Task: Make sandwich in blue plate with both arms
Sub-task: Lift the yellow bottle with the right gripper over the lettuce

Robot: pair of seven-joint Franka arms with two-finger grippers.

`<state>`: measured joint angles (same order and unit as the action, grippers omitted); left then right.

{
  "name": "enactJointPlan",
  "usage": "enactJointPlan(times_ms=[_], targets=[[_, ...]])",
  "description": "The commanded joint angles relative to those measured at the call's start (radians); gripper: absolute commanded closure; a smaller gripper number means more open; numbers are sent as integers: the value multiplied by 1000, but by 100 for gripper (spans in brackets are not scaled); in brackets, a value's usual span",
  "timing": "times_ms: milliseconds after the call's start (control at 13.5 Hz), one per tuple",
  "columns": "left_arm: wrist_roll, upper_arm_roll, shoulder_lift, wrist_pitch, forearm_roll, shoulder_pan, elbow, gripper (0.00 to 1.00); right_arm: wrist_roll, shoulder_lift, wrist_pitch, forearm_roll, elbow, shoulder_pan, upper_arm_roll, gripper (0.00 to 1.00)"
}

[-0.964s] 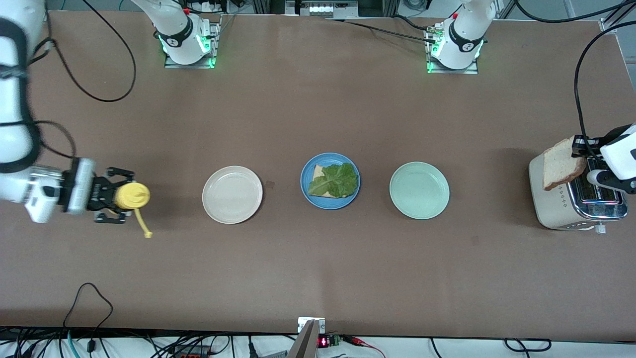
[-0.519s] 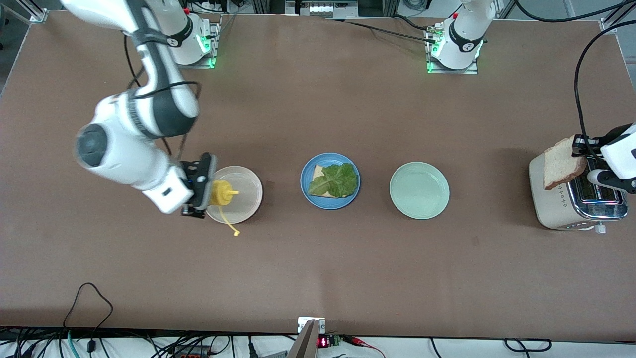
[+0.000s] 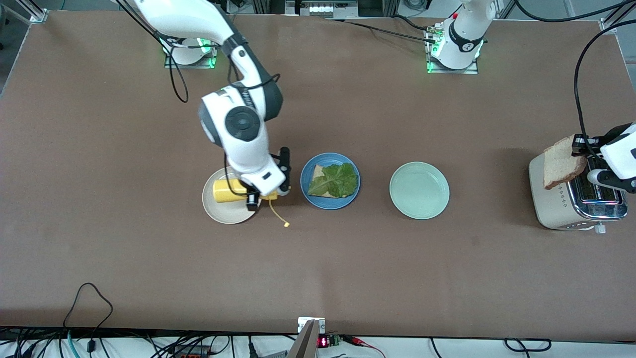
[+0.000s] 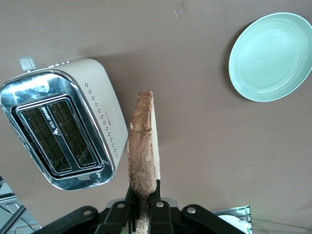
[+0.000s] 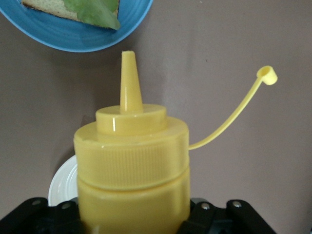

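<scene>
The blue plate (image 3: pixel 330 203) (image 5: pixel 87 39) lies mid-table with one bread slice (image 3: pixel 318 172) on it and a green lettuce leaf (image 3: pixel 337 181) (image 5: pixel 95 9) on top. My right gripper (image 3: pixel 253 193) (image 5: pixel 132 214) is shut on a yellow squeeze bottle (image 3: pixel 226 191) (image 5: pixel 131 161). The bottle is tipped on its side over the cream plate (image 3: pixel 218 211) (image 5: pixel 61 185), with its open nozzle toward the blue plate and its cap dangling on a tether. My left gripper (image 3: pixel 578 150) (image 4: pixel 145 209) is shut on a second bread slice (image 3: pixel 560 169) (image 4: pixel 144 146), held on edge above the toaster (image 3: pixel 561 209) (image 4: pixel 63 131).
A mint-green plate (image 3: pixel 419 190) (image 4: pixel 270 56) lies between the blue plate and the toaster, and it holds nothing. The toaster stands at the left arm's end of the table. Black cables trail from both arms.
The right arm has swung the yellow bottle from the right arm's end of the table to over the cream plate and tipped it sideways. The left arm has not moved.
</scene>
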<state>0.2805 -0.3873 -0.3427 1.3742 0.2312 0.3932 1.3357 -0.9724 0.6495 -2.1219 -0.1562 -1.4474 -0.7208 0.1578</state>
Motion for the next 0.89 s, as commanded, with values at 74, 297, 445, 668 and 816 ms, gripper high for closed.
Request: enactJointPlan(times_ms=[74,297,445,668,816], targets=[[-6,-2,10,-21,-9,4,-12,99,30,102,40,-68,111,-58,20,100],[-9,-5,10,-23,-10,3,-12,99,110,142,45,-101,122,-112,20,100],[-9,-5,10,-23,-10,1,-12,99,159,163,37,-100,130,-137,17,100],[-11,-7,10,-44,-12,-5,-12,99,190,205,66,-100,168,-169,19,100],[-9,-2,10,-46,-12,-4,-12,99,233,219,108,-108,168,-190,25,100]])
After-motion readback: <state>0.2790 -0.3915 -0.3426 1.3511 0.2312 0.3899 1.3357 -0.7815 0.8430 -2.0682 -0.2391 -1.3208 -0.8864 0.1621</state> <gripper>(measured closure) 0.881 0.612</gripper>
